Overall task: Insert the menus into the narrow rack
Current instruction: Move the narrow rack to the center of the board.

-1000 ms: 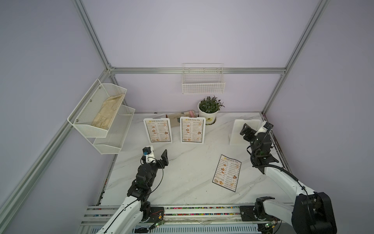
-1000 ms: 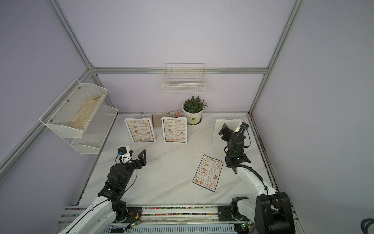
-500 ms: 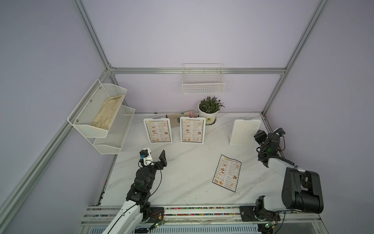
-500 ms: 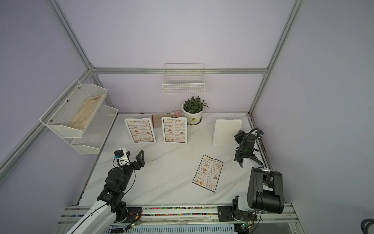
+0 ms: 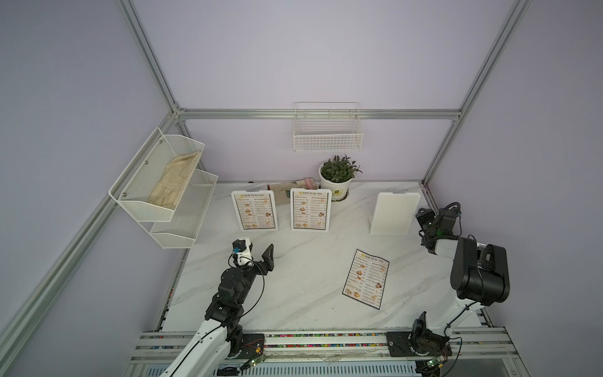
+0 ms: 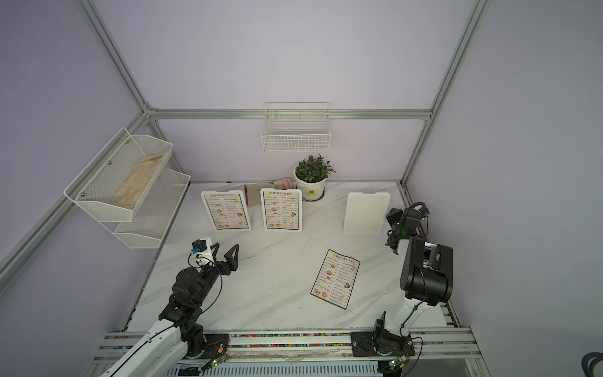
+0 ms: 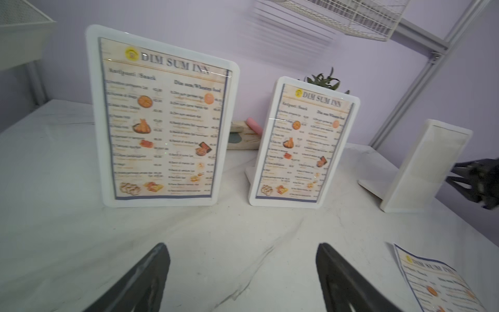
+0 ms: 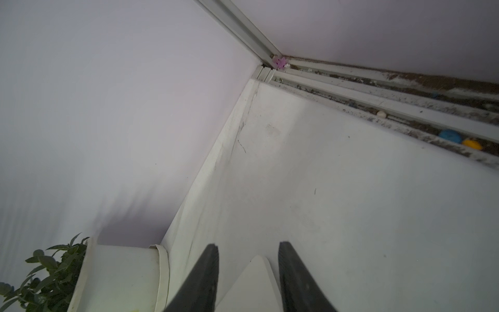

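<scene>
Bare table [image 5: 293,293] lies open between the arms. We see the right gripper [image 8: 248,245] crowded near the far right edge beside a blank white stand [image 5: 391,213], jaws narrowly apart; the left gripper [image 7: 241,247] gapes wide (holding nothing). The loose menu [image 5: 366,278] lies flat, well apart from both.

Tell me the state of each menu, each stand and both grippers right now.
Stand nearest the shelf: upright, menu inside.
Stand by the plant: upright, menu inside.
Third stand: upright, empty.
Loose menu: flat on the table.
Left gripper: open, empty.
Right gripper: jaws apart.
</scene>
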Motion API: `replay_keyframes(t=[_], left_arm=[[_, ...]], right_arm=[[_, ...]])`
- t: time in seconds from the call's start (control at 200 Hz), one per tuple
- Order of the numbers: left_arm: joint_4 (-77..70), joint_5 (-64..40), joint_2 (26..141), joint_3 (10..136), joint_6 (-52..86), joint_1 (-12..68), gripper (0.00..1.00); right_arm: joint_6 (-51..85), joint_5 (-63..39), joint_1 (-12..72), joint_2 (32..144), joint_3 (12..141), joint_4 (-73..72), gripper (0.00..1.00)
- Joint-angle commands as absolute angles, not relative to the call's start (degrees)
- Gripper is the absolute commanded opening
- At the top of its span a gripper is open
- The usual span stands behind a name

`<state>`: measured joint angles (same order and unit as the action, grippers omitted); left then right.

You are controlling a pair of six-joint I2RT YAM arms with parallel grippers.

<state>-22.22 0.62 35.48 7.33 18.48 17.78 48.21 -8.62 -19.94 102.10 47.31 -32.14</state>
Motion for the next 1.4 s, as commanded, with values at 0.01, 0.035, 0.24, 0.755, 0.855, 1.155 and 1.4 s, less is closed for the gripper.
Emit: replay_keyframes(t=[0.01, 0.035, 0.24, 0.755, 0.855, 1.155, 1.4], left_arm=[[-29.59, -13.26, 40.74, 15.55, 20.07, 18.16, 0.83], [-29.90, -14.36, 42.46, 16.97, 20.25, 18.54, 0.83], [-32.17, -17.69, 57.63, 27.43, 17.92, 24.80, 0.80], [-39.70, -19.71, 78.41, 38.49, 16.77, 29.88, 0.77], [-40.79, -19.75, 79.31, 39.72, 17.44, 30.05, 0.77], [-40.45, -20.91, 85.78, 44.98, 17.70, 30.28, 0.77], [-38.18, -21.75, 90.85, 50.14, 15.81, 30.21, 0.78]], right_arm=[[50.33, -15.07, -20.07, 106.46, 51.21, -33.35, 0.40], [50.38, -16.06, -20.08, 107.39, 51.75, -33.56, 0.40], [53.93, -21.68, -20.03, 112.93, 52.12, -40.48, 0.40], [53.88, -23.20, -16.70, 114.24, 47.81, -46.27, 0.38], [53.42, -23.20, -16.54, 112.68, 46.81, -46.43, 0.38], [51.49, -20.93, -16.51, 106.01, 43.95, -42.58, 0.39], [52.52, -19.67, -16.87, 110.87, 48.74, -41.66, 0.39]])
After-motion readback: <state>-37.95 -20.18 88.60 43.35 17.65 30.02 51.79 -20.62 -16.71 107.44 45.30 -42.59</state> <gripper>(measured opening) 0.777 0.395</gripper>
